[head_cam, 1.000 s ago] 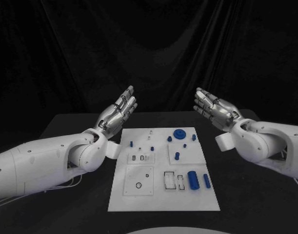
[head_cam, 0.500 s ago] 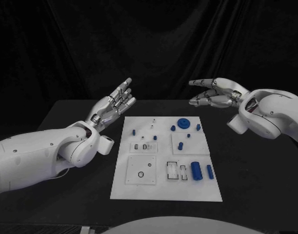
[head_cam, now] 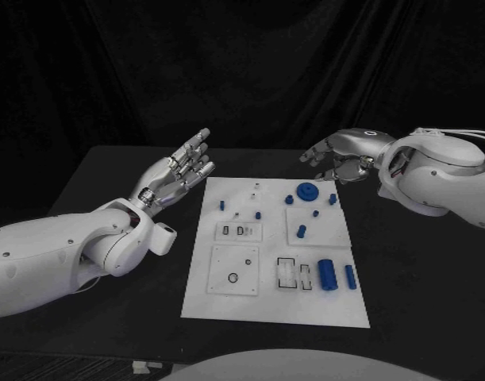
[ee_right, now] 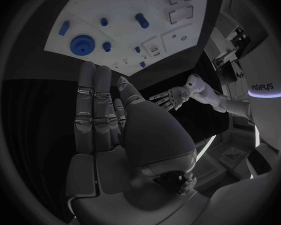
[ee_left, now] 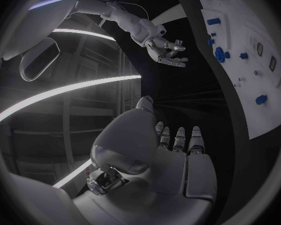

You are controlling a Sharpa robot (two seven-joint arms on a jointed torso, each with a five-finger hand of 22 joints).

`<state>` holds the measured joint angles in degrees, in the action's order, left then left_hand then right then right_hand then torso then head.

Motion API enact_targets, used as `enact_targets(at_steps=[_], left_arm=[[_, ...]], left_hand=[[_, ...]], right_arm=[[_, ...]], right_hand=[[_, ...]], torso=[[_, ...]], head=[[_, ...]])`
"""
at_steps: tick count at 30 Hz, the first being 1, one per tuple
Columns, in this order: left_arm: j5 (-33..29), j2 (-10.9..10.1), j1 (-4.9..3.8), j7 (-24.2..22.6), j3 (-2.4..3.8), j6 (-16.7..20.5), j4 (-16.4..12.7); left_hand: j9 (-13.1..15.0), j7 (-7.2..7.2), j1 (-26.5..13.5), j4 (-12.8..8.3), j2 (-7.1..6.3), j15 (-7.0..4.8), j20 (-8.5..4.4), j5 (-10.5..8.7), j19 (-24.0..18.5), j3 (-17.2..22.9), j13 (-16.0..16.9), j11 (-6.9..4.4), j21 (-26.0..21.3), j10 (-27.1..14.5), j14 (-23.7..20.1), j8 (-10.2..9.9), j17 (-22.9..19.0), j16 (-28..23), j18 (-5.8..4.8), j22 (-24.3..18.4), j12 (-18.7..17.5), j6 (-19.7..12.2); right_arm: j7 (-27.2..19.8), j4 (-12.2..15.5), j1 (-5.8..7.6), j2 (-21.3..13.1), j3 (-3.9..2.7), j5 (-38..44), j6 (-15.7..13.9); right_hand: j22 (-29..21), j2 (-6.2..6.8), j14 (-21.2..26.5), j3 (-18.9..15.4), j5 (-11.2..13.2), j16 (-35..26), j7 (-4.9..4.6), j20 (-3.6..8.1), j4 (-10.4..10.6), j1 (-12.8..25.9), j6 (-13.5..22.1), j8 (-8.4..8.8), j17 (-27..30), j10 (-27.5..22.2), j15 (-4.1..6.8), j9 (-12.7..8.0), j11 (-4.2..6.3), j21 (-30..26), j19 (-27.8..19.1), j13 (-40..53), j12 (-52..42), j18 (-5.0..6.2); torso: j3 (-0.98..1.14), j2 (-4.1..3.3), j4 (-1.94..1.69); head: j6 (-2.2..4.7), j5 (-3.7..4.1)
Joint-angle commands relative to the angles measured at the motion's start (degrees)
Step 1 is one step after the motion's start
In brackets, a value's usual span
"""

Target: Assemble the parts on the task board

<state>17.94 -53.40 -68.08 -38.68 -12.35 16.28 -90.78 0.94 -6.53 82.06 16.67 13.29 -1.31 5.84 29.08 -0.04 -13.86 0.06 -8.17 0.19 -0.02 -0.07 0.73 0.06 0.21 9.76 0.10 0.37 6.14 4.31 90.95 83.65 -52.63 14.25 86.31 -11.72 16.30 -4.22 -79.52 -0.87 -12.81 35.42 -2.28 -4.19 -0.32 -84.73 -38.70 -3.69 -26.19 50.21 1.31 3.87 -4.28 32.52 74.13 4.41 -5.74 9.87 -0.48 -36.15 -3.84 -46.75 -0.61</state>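
Observation:
The white task board lies in the middle of the black table. Blue parts sit on it: a round toothed disc near the far edge, small pegs around it, and a thick cylinder beside a thinner one at the near right. My left hand is raised beside the board's far left corner, fingers straight and apart, holding nothing. My right hand hovers above the far right corner, palm down, fingers partly curled toward the thumb and empty. The right wrist view has the disc beyond my fingers.
Bare black tabletop lies on both sides of the board. The board has rectangular recesses and a square plate with a small ring at the near left. A dark curtain hangs behind the table.
My right hand has turned from palm sideways to palm down and swung in over the board's far right corner. My left hand has kept its raised pose. The camera has shifted.

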Motion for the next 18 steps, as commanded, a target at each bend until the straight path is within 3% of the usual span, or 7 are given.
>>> enact_targets(at_steps=[1,2,5,7,10,13,18], left_arm=[[1.0,-0.3,-0.13,-6.9,0.06,-0.3,-0.4],[1.0,-0.4,-0.13,-6.9,0.06,-0.4,-0.5],[1.0,-0.6,-0.13,-6.8,0.06,-0.7,-0.6],[1.0,-0.6,-0.13,-6.8,0.06,-1.0,-0.7],[1.0,-0.7,-0.13,-6.7,0.05,-1.2,-0.7],[1.0,-0.6,-0.13,-6.7,0.05,-1.5,-0.7],[1.0,-0.5,-0.13,-6.6,0.05,-1.9,-0.5]], left_hand=[[0.1,0.47,0.6,-0.1,0.06,0.71,0.60,0.50,0.0,0.4,-0.1,0.40,-0.2,0.0,0.1,0.3,-0.1,-0.2,0.43,-0.1,-0.4,0.0],[0.1,0.48,0.6,-0.1,0.05,0.73,0.63,0.54,0.0,0.4,-0.1,0.41,-0.2,0.0,0.1,0.3,-0.1,-0.2,0.43,-0.1,-0.4,0.0],[0.1,0.56,0.8,-0.1,0.05,0.85,0.77,0.75,0.0,0.4,-0.1,0.50,-0.2,0.0,0.1,0.2,-0.1,-0.2,0.43,-0.1,-0.4,-0.1],[0.1,0.67,0.9,-0.2,0.07,0.99,0.90,0.96,0.0,0.5,-0.1,0.62,-0.2,0.0,0.1,0.3,-0.1,-0.2,0.43,-0.1,-0.4,0.0],[0.1,0.76,1.0,-0.2,0.07,1.08,1.02,1.14,0.0,0.6,-0.1,0.70,-0.2,0.0,0.1,0.3,-0.1,-0.2,0.43,-0.1,-0.4,0.1],[0.1,0.79,1.1,-0.2,0.08,1.11,1.06,1.21,0.0,0.6,-0.1,0.73,-0.2,0.0,0.1,0.3,-0.1,-0.2,0.43,-0.1,-0.4,0.1],[0.1,0.94,1.3,-0.2,0.09,1.31,1.27,1.39,0.0,0.7,-0.1,0.89,-0.2,0.0,0.1,0.3,-0.1,-0.2,0.43,-0.1,-0.4,0.1]], right_arm=[[3.4,-0.3,0.02,0.4,-0.04,10.3,1.5],[3.4,-0.4,-0.05,0.6,-0.04,10.5,1.5],[3.4,-0.7,-0.29,0.8,-0.04,11.4,1.5],[3.5,-0.8,-0.51,1.0,-0.04,12.5,1.5],[3.4,-1.1,-0.85,1.3,-0.04,13.6,1.6],[3.2,-1.6,-1.37,1.8,-0.04,14.4,1.7],[2.7,-2.1,-2.26,2.4,-0.04,14.8,1.9]], right_hand=[[1.5,0.68,-0.3,0.7,0.4,1.9,-1.38,0.05,0.0,0.5,1.5,0.45,-1.7,0.9,0.52,-0.4,-0.06,1.7,0.6,-0.2,0.7,0.46],[2.2,0.81,-0.6,0.9,0.5,2.7,-2.45,0.09,0.0,0.7,1.6,0.48,-2.4,1.2,0.59,-0.5,-0.13,2.4,0.7,-0.3,1.0,0.45],[3.3,1.06,-0.7,1.4,0.5,3.7,-3.04,0.19,-0.1,0.8,0.3,0.31,-3.3,1.7,0.68,-0.4,-0.04,3.6,0.6,-0.4,1.4,0.48],[4.3,1.32,-1.0,1.6,0.7,4.6,-2.89,0.24,0.1,1.2,-1.1,0.20,-4.1,2.4,0.73,-0.3,-0.07,4.6,0.5,-0.4,1.6,0.48],[5.1,1.54,-1.2,2.0,0.5,6.1,-3.01,0.35,0.1,1.3,-2.7,0.04,-5.8,2.6,0.93,-0.2,0.29,5.4,0.3,-0.4,1.8,0.52],[5.9,1.74,-1.8,2.2,0.8,8.4,-2.81,0.43,0.3,1.7,-4.1,-0.02,-8.2,3.1,0.99,-0.1,0.31,6.2,0.2,-0.4,1.8,0.52],[7.5,2.22,-2.2,2.4,1.8,11.2,-2.86,0.46,0.8,2.5,-7.2,-0.26,-11.2,4.4,1.04,0.2,0.37,7.7,-0.3,-0.3,1.5,0.48]], torso=[[-0.27,-1.18,-0.92],[-0.29,-1.43,-1.14],[-0.31,-1.75,-1.47],[-0.31,-2.13,-1.87],[-0.31,-2.37,-2.15],[-0.40,-2.95,-2.84],[-0.50,-3.47,-3.22]], head=[[-0.11,0.42],[-0.09,0.51],[0.04,0.66],[0.02,0.85],[-0.26,1.09],[0.02,1.75],[0.55,2.48]])
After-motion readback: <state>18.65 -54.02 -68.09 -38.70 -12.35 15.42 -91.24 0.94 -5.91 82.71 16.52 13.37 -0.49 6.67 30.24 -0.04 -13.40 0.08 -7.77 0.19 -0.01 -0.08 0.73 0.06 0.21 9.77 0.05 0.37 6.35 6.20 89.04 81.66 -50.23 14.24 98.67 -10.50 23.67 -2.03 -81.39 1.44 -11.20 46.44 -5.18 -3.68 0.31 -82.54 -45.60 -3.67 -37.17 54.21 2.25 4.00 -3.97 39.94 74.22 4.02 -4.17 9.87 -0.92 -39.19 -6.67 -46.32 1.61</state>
